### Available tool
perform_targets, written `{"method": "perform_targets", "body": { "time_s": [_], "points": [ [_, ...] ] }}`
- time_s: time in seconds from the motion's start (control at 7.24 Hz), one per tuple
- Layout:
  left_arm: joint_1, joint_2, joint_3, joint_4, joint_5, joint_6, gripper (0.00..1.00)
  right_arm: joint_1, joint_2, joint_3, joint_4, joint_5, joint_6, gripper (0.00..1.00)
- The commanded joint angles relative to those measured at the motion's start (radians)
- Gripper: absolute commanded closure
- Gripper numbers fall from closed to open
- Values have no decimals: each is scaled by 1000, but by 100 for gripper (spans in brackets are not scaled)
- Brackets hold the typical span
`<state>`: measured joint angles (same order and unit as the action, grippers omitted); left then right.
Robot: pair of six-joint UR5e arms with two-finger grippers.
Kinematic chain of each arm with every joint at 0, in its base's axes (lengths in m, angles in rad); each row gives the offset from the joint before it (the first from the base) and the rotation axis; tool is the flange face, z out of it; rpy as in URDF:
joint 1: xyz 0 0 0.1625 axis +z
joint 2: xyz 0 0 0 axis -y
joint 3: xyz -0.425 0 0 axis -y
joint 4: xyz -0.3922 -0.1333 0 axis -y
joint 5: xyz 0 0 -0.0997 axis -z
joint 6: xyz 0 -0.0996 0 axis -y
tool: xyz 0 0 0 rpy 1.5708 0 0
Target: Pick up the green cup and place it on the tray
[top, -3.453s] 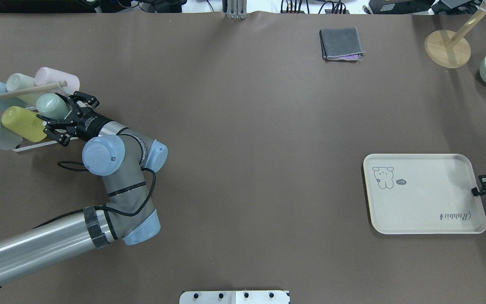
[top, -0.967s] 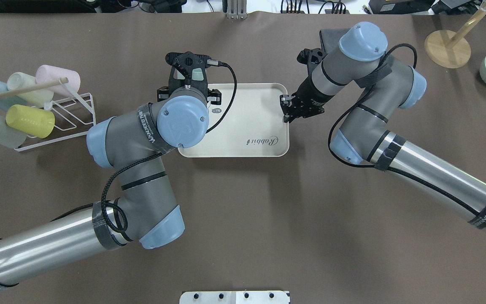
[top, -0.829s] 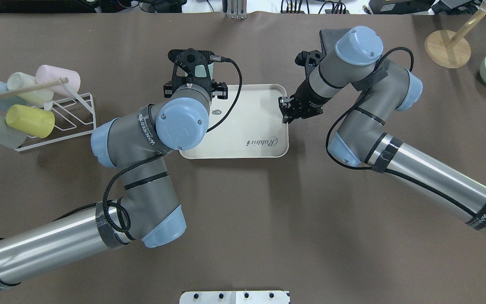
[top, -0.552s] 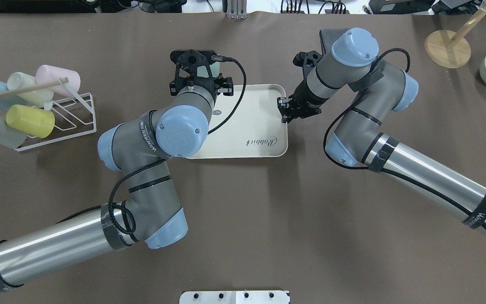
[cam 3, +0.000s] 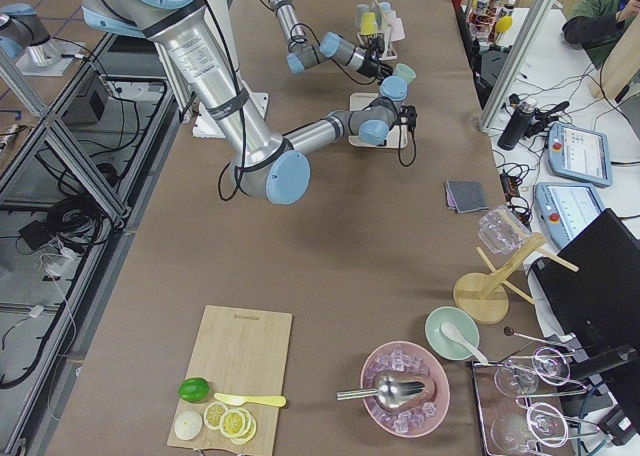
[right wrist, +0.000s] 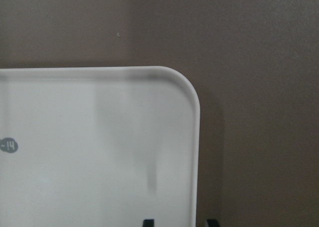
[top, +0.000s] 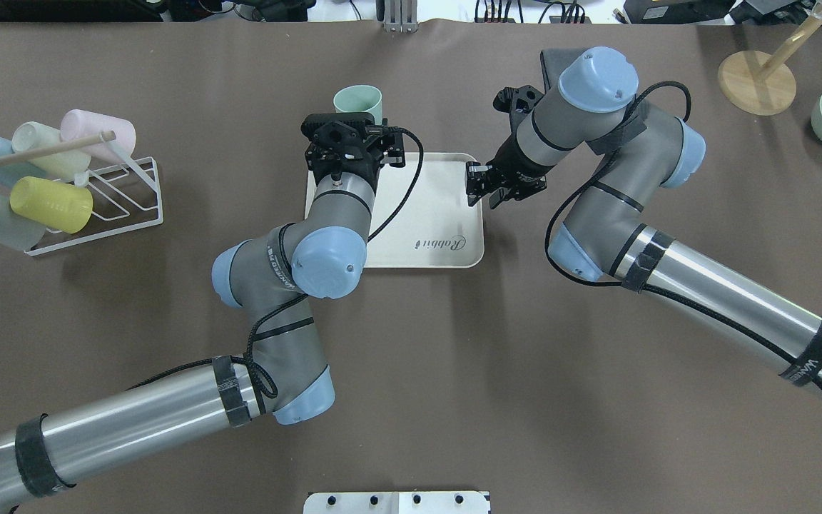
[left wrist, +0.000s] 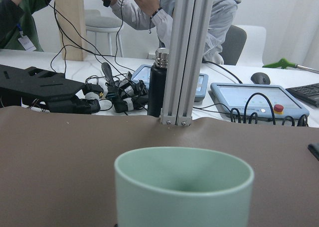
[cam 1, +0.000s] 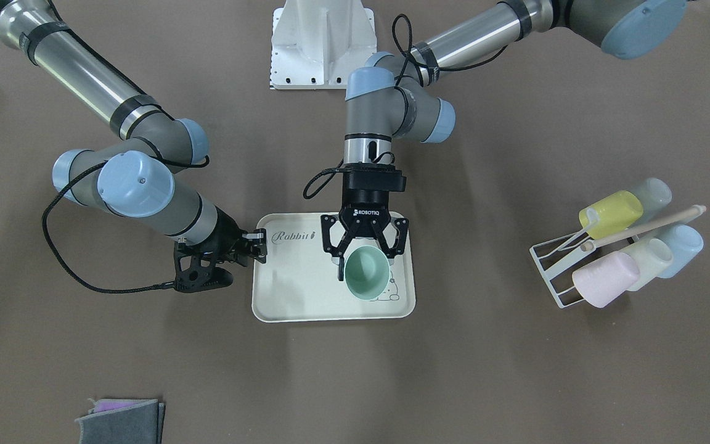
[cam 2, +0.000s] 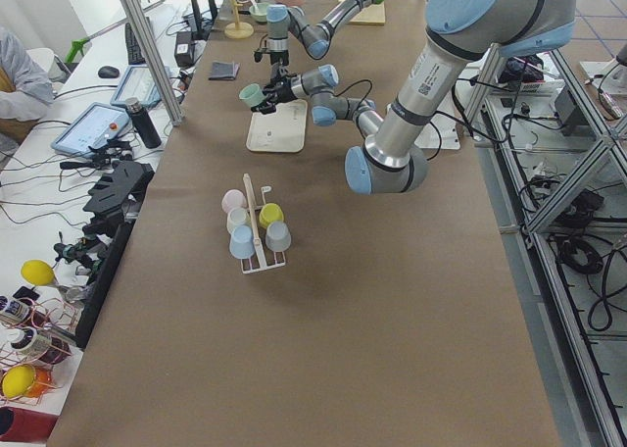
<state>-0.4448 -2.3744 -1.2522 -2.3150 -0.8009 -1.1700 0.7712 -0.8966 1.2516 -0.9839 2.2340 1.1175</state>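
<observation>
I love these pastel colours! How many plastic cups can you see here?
6. Five lie on the wire rack: yellow, grey, blue, cream and pink. The sixth, the green cup, is held in the left claw above the tray. None look hidden.

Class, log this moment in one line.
left claw: shut on green cup, tipped above tray | right claw: opening at tray edge | placement: pending

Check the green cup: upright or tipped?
Tipped. The green cup, held over the tray, has its mouth leaning away from the left claw.
</observation>
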Motion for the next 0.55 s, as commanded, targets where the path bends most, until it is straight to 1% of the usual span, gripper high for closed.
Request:
{"method": "perform_targets", "body": {
  "time_s": [0.0, 0.14, 0.28, 0.41],
  "points": [
    [29, -38, 121, -21, 101, -44, 82, 34, -22, 12, -2, 9, -16, 0],
    [32, -60, 189, -18, 110, -144, 82, 72, -62, 40, -9, 10, -39, 0],
    [37, -68, 209, -18, 127, -154, 82, 120, -123, 96, -21, 13, -94, 0],
    [38, -97, 262, -8, 129, -189, 82, 181, -168, 215, -115, 10, -96, 0]
  ]
}}
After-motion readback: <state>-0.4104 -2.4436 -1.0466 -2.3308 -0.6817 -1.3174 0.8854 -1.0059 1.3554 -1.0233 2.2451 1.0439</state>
